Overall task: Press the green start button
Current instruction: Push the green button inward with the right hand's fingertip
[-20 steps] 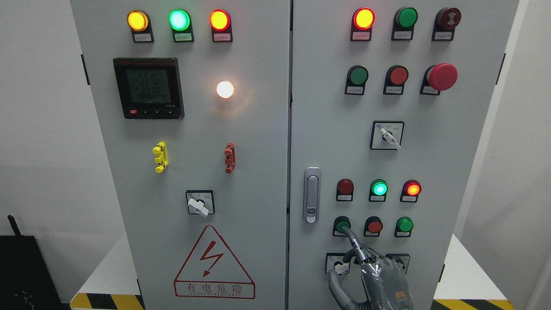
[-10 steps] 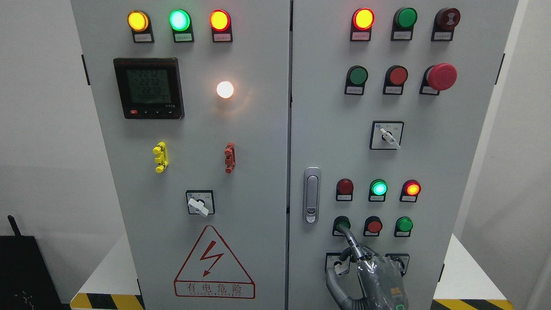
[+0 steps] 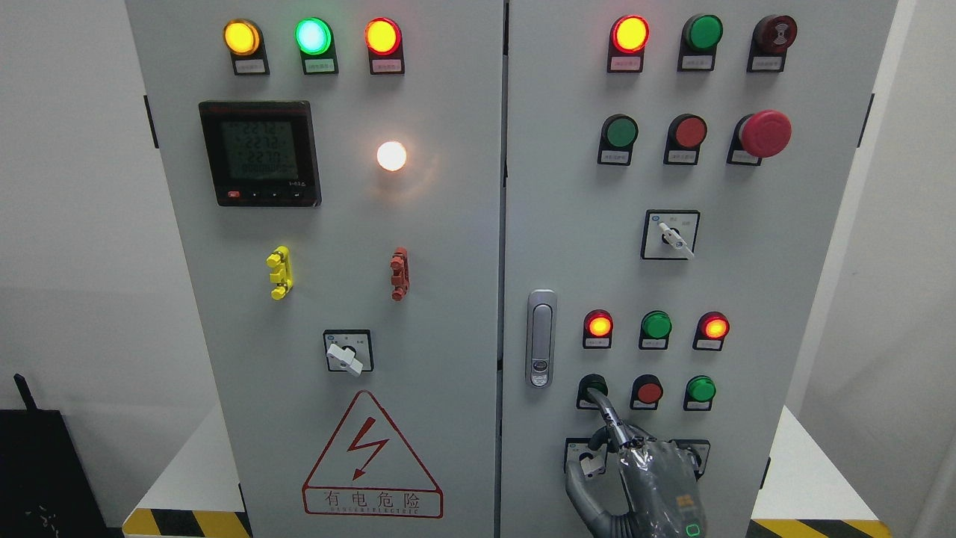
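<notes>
Digital meter (image 3: pixel 260 153), mushroom button (image 3: pixel 763 134)

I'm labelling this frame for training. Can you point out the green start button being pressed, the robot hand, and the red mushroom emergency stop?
green start button (image 3: pixel 592 383), head view, on its visible upper cap.
robot hand (image 3: pixel 657 482), head view, on the back of the hand.
red mushroom emergency stop (image 3: pixel 765 133), head view, on its round head.

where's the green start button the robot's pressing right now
In the head view, the green start button is low on the cabinet's right door, leftmost of its bottom three buttons, right of the door handle, under the right hand's index fingertip.
</notes>
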You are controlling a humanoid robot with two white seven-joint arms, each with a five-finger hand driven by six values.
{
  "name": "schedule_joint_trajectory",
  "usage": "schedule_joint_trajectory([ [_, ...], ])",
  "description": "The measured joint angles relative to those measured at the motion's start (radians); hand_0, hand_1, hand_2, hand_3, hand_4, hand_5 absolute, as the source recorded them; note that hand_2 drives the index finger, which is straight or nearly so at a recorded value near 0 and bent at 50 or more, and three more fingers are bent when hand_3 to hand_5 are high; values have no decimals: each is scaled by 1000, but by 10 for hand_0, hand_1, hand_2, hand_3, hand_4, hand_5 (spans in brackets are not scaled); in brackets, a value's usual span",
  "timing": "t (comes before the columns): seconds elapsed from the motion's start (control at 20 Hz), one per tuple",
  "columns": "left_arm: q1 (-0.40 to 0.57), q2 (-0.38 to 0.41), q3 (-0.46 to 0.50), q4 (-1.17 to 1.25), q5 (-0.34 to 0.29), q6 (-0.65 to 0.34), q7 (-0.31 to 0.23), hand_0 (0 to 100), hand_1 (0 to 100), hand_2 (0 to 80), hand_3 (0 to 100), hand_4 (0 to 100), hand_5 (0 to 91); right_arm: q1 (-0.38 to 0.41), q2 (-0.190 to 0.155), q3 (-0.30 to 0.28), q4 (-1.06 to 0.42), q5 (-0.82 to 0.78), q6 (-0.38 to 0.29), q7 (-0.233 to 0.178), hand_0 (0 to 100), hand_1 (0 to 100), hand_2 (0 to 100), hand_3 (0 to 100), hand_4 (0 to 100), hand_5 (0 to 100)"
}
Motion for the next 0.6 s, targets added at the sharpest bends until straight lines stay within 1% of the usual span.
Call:
schedule_joint_trajectory([
  [0.25,0,0,0,0,0,0,0,120,556,0,0,0,0,2,0,3,-6,-8,4,0,682,366,0,579,639,702],
  [0.6,0,0,0,0,0,0,0,120,556,0,0,0,0,32,1,5,-41,-55,6,18,733,379,0,583,631,698],
])
